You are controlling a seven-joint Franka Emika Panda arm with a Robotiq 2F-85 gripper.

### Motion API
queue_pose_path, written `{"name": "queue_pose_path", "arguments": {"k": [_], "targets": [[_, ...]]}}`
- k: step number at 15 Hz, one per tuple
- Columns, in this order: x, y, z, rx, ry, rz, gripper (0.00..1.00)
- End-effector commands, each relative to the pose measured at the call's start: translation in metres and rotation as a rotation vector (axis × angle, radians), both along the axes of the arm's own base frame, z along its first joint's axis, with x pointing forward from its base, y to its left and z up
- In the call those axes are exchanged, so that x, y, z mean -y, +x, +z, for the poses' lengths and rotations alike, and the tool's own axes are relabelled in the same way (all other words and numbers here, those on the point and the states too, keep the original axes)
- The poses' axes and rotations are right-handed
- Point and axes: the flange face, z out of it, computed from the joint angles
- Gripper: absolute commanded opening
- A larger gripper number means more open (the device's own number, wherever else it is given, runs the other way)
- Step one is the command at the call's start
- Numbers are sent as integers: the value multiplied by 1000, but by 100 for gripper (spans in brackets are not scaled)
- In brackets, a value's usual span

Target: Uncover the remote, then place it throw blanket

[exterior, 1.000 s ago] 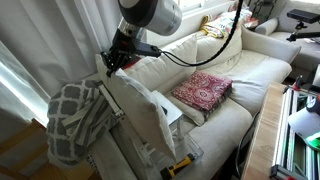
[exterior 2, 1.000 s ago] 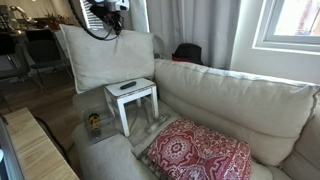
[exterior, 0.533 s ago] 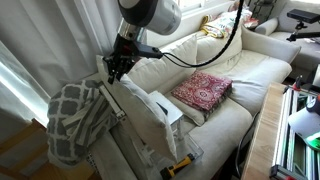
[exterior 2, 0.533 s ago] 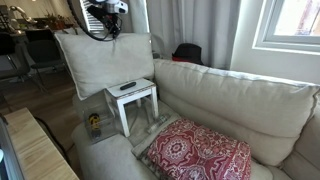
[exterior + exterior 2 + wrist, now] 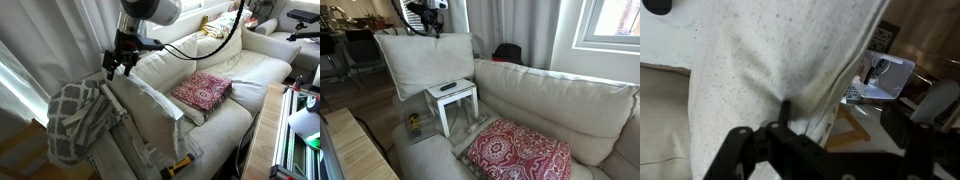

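Note:
In an exterior view the dark remote (image 5: pixel 447 86) lies uncovered on a small white stool (image 5: pixel 460 98) on the sofa seat. A large cream cushion (image 5: pixel 425 60) stands on edge behind it. My gripper (image 5: pixel 428 22) hangs open just above the cushion's top edge, holding nothing. In the other exterior view the gripper (image 5: pixel 120 64) is above the same cushion (image 5: pixel 150 112). The grey-and-white throw blanket (image 5: pixel 75 120) is heaped to its left. The wrist view shows cushion fabric (image 5: pixel 760 60) by one finger (image 5: pixel 785 115) and the stool (image 5: pixel 890 82) beyond.
A red patterned pillow (image 5: pixel 203 90) lies on the cream sofa seat (image 5: pixel 235 65). A yellow-and-black object (image 5: pixel 180 163) lies low near the sofa's front. A curtain (image 5: pixel 50 40) hangs behind the arm. A wooden tabletop (image 5: pixel 355 150) sits at the near corner.
The gripper has opened and let go of the cushion's top edge, moving slightly sideways. The cushion stays standing on edge beside the stool.

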Motion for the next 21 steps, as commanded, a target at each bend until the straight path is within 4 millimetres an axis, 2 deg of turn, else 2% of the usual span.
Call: {"name": "queue_pose_path", "arguments": {"k": [1,5,7,11,14,16,19,21], "targets": [[4,-1,8,-5,-51,18,100],[9,1,13,9,-67,15,100],[18,3,22,24,-57,1,100],[49,-5,51,19,-58,30,100],[76,-15,65,36,-103,119,100],[91,-24,61,24,-129,182,100],[118,-51,23,-83,-205,250,100],[125,-65,-4,-117,-235,289,100]]}}
